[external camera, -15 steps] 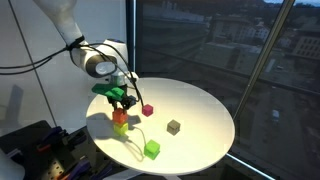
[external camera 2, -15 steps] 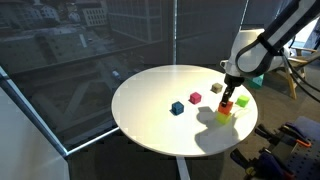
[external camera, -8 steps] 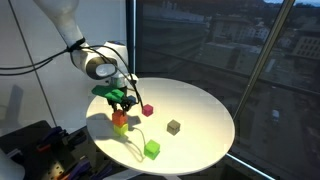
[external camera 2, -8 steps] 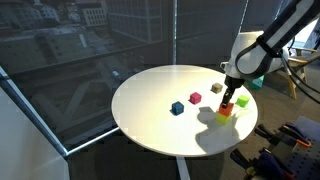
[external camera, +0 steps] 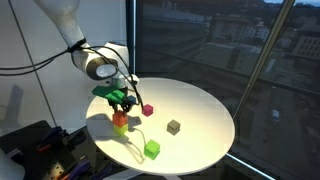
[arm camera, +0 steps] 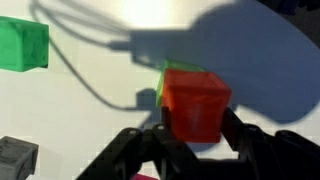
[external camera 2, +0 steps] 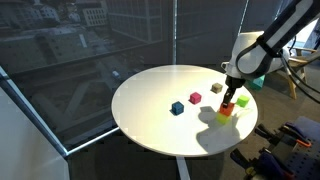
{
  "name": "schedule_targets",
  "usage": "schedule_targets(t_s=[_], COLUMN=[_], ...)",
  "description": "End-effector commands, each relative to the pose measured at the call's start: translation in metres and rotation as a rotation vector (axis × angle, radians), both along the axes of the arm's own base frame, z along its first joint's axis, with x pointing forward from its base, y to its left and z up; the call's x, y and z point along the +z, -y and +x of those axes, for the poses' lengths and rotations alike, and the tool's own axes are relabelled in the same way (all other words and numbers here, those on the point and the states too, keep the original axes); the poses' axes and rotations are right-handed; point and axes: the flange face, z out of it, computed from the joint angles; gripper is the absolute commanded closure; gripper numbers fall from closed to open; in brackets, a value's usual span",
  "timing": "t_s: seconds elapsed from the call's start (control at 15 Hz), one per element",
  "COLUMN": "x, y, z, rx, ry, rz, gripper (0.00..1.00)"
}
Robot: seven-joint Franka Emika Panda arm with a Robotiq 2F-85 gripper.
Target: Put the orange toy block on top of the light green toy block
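The orange toy block [arm camera: 195,103] is clamped between the closed jaws of the gripper [arm camera: 197,128]. It is held squarely over the light green toy block [arm camera: 164,84] so that the faces are lined up for stacking. Whether the two blocks already touch cannot be told. Against the earlier frames a small change is seen: the arm and the orange block have moved slightly down and sideways.

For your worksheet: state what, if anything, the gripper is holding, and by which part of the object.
The gripper holds the orange toy block by two opposite side faces, directly above the light green toy block.
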Motion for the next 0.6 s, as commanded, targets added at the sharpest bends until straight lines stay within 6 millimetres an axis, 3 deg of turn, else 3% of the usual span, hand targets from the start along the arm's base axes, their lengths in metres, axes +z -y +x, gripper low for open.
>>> schedule_targets(t_s=[0.0,0.2,0.53], x=[0.0023,0.0023,0.0034], y=[0.0046,0.0045,0.0039], z=[0.0,0.0,-0.0006], rx=[0.004,0.003,0.005], ry=[0.014,0.014,0.011], rz=[0.001,0.001,0.001], gripper=[0.21,0.0,0.0])
